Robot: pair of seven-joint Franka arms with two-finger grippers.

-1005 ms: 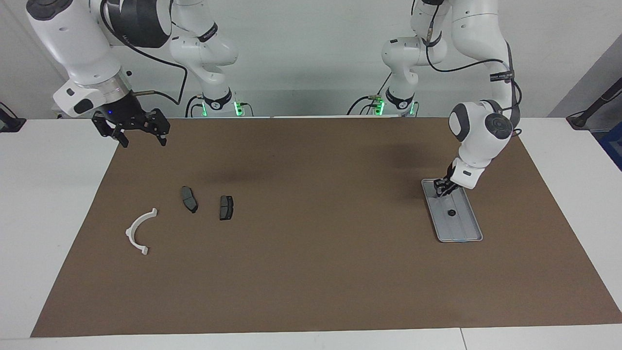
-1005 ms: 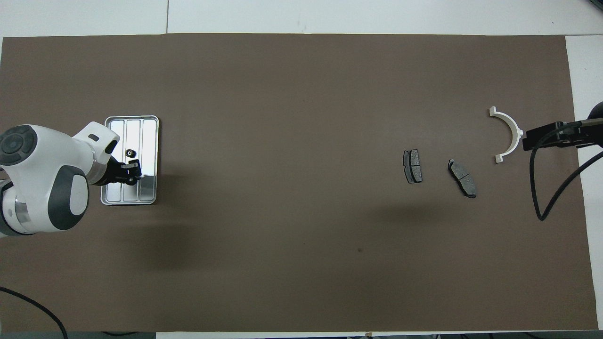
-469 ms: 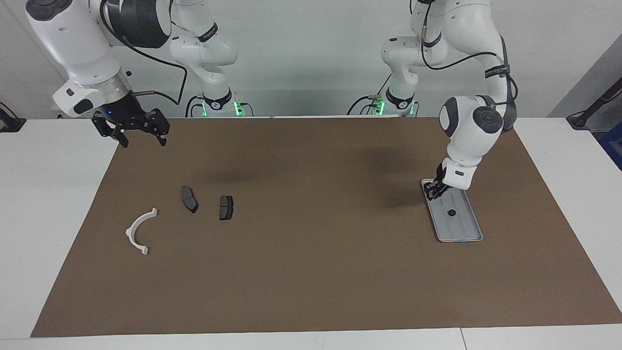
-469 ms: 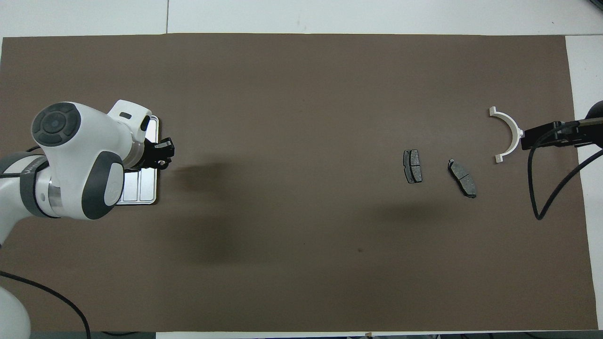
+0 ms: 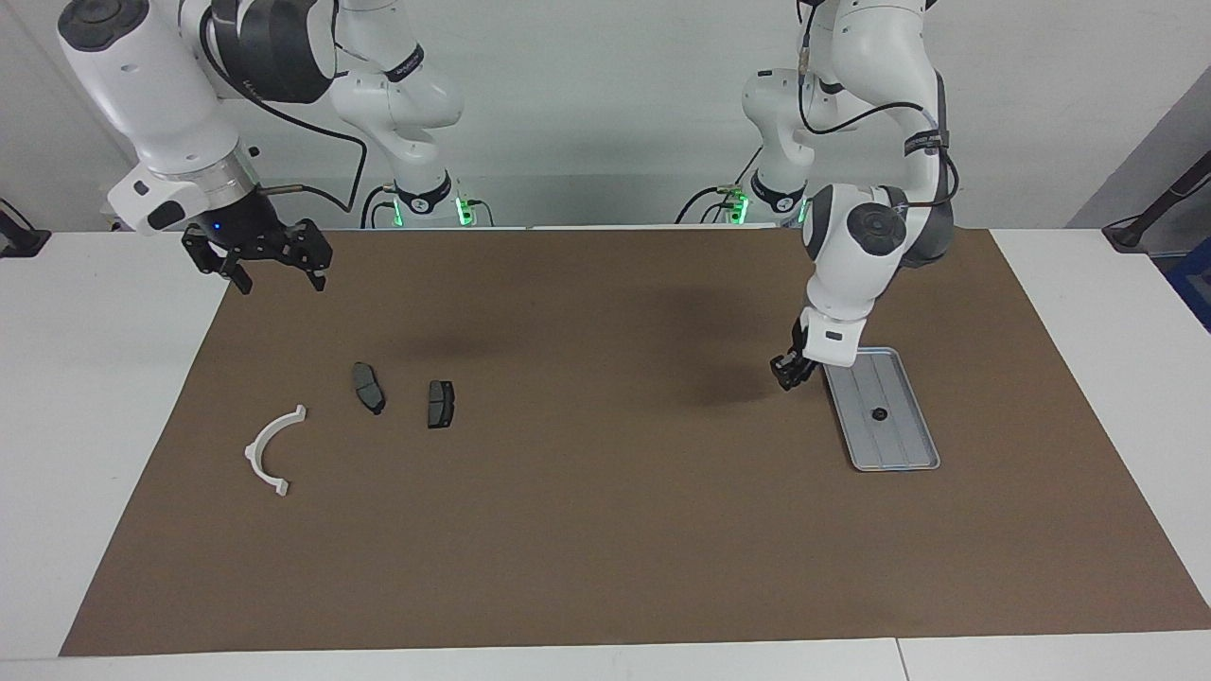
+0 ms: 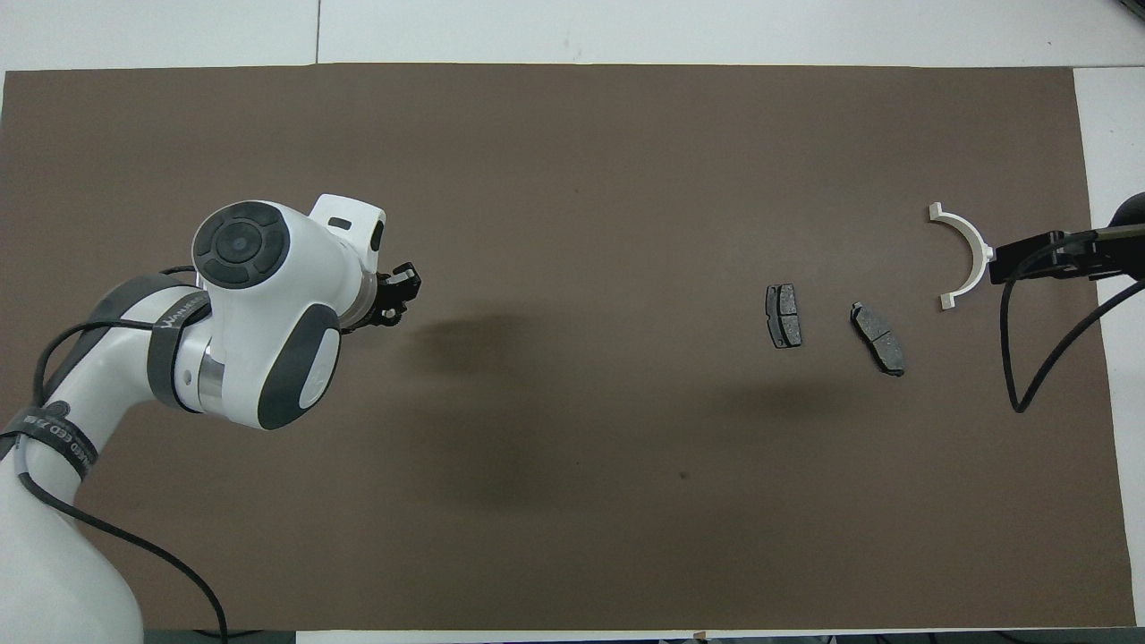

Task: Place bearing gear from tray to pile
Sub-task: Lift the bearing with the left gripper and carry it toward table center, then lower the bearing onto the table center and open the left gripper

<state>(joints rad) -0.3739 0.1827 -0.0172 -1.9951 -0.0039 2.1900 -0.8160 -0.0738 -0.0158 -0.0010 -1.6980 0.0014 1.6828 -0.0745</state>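
Left pincer (image 5: 788, 372): hangs low over the bare brown mat (image 5: 605, 530), just beside the tray (image 5: 908, 459). It sits off the long edge that faces the right arm's end of the surface, level with about the middle of the tray's length. I cannot tell whether it is shut, or whether it carries anything. In the overhead view the left arm hides the tray entirely and only the pincer tip shows.

Gear (image 5: 878, 413): a small dark round part lying flat in the middle rib channel of the tray, about halfway along. It is apart from the pincer and nothing touches it.

Key relation: from the left pincer, the gear lies toward the left arm's end of the surface. The tray's long axis runs roughly away from the robots, slightly slanted. Judgement: a grasp would need the pincer brought over the tray.

Pile: two brake pads (image 5: 369, 388) and a white bracket (image 5: 274, 449), well apart from the tray, toward the right arm's end.

Right pincer (image 5: 274, 268): jaws spread wide, empty, raised over the mat's corner above the pile's end; this arm waits. The left arm is much the nearer to the gear.
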